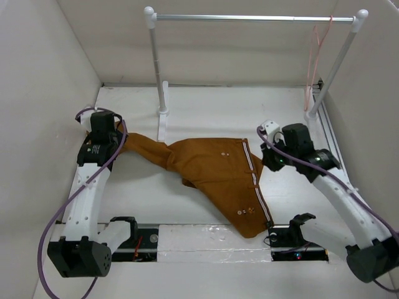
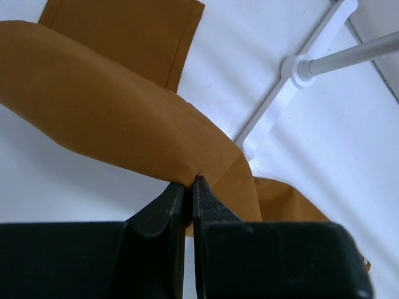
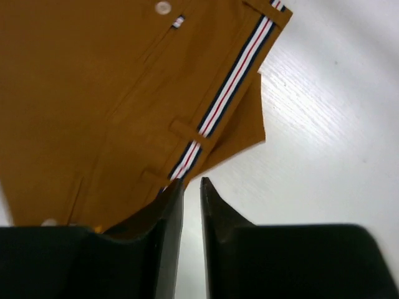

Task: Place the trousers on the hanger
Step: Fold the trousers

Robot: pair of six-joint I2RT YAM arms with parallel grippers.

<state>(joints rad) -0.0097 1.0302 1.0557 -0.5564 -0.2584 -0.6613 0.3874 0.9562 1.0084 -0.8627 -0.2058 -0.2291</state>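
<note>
Presently listed, as seen from above and from both wrists:

Item 1. Trousers (image 1: pixel 212 168), rust-brown. They are laid flat on the white table (image 1: pixel 206 103) between the two arms. The waist end is turned toward the right arm and the near edge. One leg is drawn out in a narrowing band toward the left arm, passing just in front of the foot of the left post (image 1: pixel 163 121). The striped waistband lining (image 3: pixel 218 99) is exposed along the right edge, and small light buttons (image 1: pixel 222 151) are seen on the cloth.

Item 2. Hanger (image 1: pixel 312 62), thin pink wire. It is hung at the right end of the silver rail (image 1: pixel 249 18), beside the right post, and is kept well apart from the trousers.

Item 3. Left gripper (image 2: pixel 190 180). It is clenched on a raised fold of the trouser leg, with the cloth pinched at the fingertips.

Item 4. Right gripper (image 3: pixel 192 182). It is held above the waistband edge with its fingers drawn nearly together. White table is seen through the thin slit between them. The striped lining is below the fingers, not touched by them; no cloth is nipped.
</note>
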